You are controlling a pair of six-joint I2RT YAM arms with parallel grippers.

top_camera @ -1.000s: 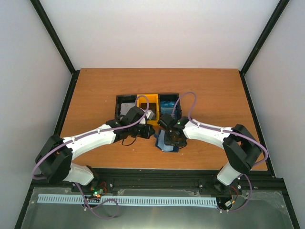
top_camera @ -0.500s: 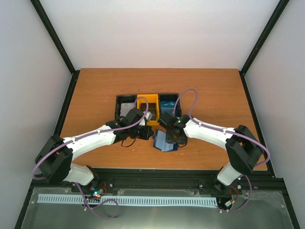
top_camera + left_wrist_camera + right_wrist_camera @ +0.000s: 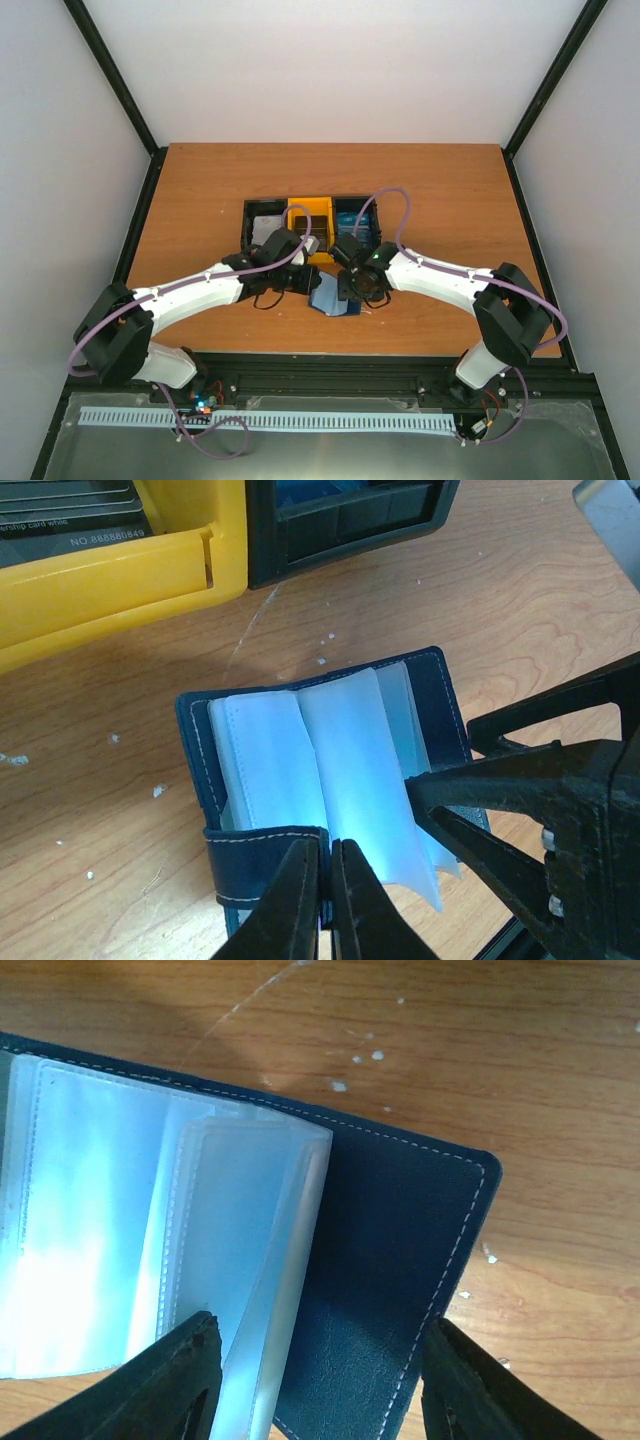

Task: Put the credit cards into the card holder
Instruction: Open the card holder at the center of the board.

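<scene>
Left gripper (image 3: pixel 326 852) clamps the card holder (image 3: pixel 330 765); right gripper (image 3: pixel 320 1355) gapes over it, tray (image 3: pixel 120 575) behind.

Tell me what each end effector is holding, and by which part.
The left end effector pinches the card holder by the stitched navy band on its edge. The right end effector is open, holding nothing.

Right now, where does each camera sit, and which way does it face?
Top external: high behind the robot, looking down on the table; left arm and right arm show.
Left wrist: looks down at the open card holder; left gripper, shut, pinches its edge.
Right wrist: close over the holder's cover; right gripper open.
Shared: all three show the card holder.
</scene>
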